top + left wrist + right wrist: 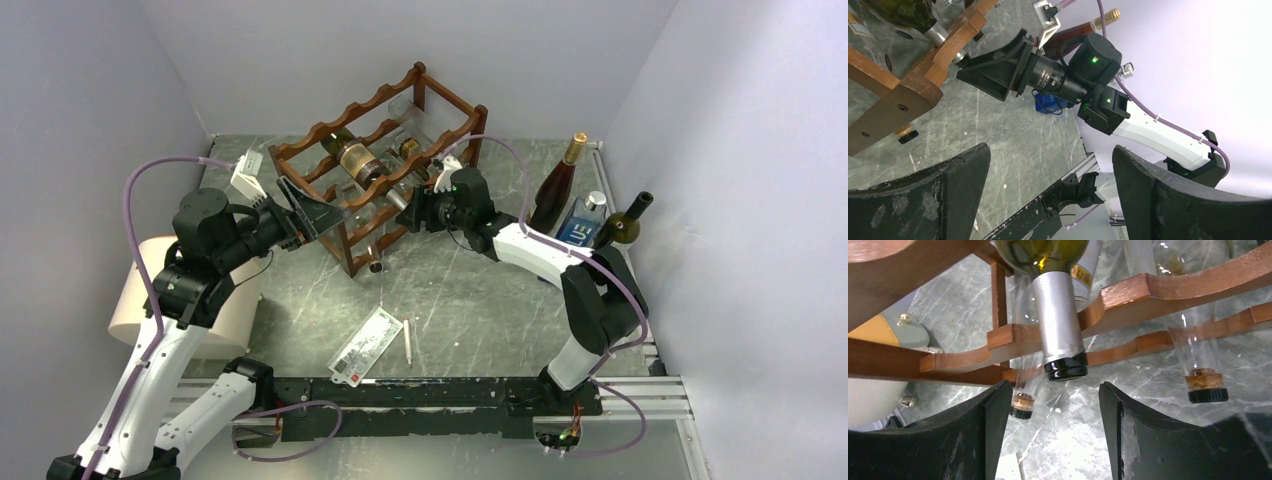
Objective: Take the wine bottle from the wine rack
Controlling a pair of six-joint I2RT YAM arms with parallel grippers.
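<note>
- The wine bottle (1058, 325) lay in the wine rack (1148, 290), its silver neck pointing out over a rail.
- The right gripper (1050, 430) was open near its mouth, holding nothing.
- The left gripper (1050, 195) stood wide open and empty beside the rack.

No text can be read in full. On another bottle behind the wine bottle (1058, 315) in the wine rack (1128, 295), a gold band (1080, 276) at one o'clock from the foil neck bears dark letters, cut off and blurred. The printed slip (366, 346) on the tabletop (470, 300), at six o'clock from the rack, is too small to read. So is the label of the blue bottle (581, 222).
</note>
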